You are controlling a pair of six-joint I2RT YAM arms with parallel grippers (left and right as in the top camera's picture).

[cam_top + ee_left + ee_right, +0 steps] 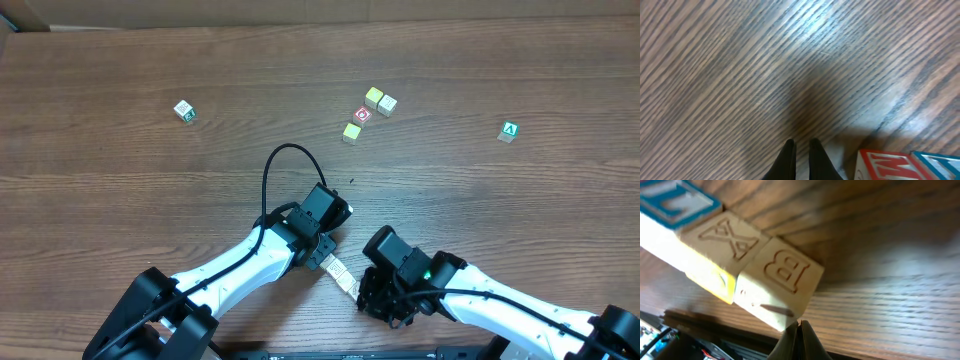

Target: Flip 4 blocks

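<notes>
Pale wooden blocks are lying well ahead of both hands; left hand sitting nearer, right hand farther; both pressed together, empty.

Four blocks cluster well behind a near row of cubes; a fifth block lies far left

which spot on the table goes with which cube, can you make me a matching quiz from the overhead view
Things:
1. green wooden cube with white A
2. wooden cube with red ring
3. lone white wooden cube with green mark

Places:
a. far left, alone
b. middle, within a cluster of cubes
c. far right, alone

Pairs: 1-c, 2-b, 3-a
</notes>
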